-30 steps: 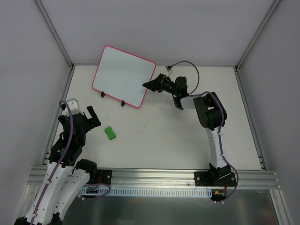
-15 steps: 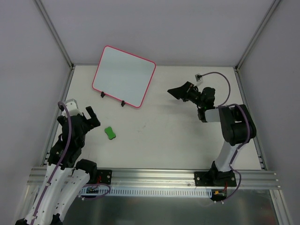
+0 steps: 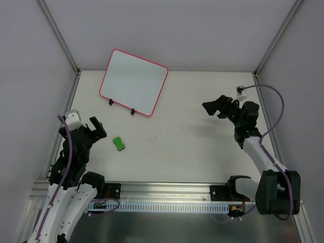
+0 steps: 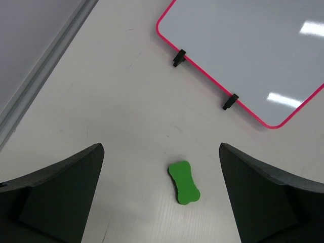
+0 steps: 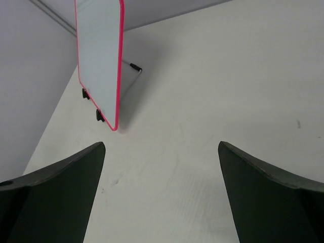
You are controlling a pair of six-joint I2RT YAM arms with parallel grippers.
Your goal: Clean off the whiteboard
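The whiteboard (image 3: 134,82) with a pink-red rim leans on its stand at the back left, its face blank white. It also shows in the left wrist view (image 4: 253,55) and edge-on in the right wrist view (image 5: 98,55). A green bone-shaped eraser (image 3: 119,144) lies flat on the table in front of it, also in the left wrist view (image 4: 183,183). My left gripper (image 3: 97,129) is open and empty, left of the eraser. My right gripper (image 3: 212,108) is open and empty, over the right side of the table, far from the board.
The board's wire stand (image 5: 132,68) with black feet (image 4: 177,57) holds it up. Grey walls and metal frame posts (image 3: 58,35) close in the table on three sides. A rail (image 3: 167,190) runs along the near edge.
My right arm has pulled back from the whiteboard's right edge and swung right and nearer. My left gripper has hardly moved. The board and eraser have not moved.
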